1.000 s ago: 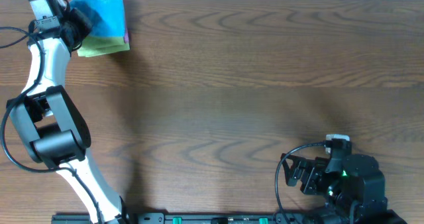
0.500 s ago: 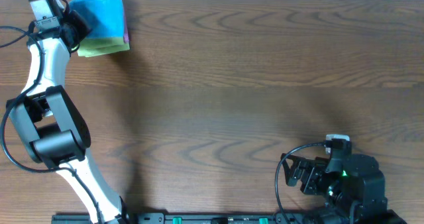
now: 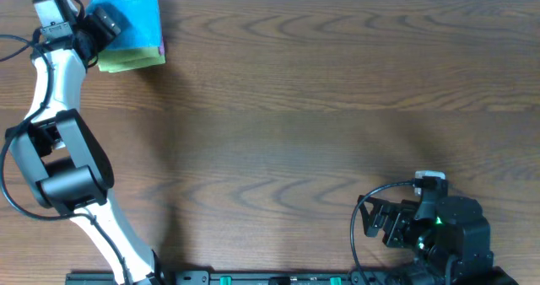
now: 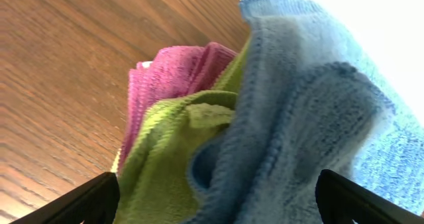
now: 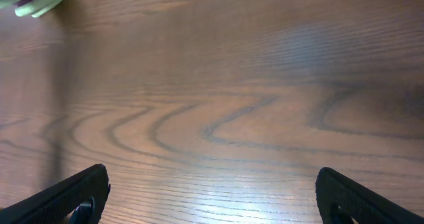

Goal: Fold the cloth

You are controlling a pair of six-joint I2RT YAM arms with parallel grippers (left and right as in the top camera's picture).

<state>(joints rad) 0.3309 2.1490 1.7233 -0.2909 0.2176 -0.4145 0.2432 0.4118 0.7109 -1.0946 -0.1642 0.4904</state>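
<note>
The cloth [image 3: 135, 17] lies bunched on top of the green cloth [image 3: 133, 61], and a purple cloth [image 4: 162, 85] peeks out at that green cloth's edge. The left gripper [image 3: 103, 21] is just beside the green cloth, jaws spread wide and gripping nothing. The right gripper [image 3: 369, 220] is well apart from it, also spread and empty.

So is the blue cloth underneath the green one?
No, the blue cloth lies on top of the green cloth, which peeks out at its edge.
</note>
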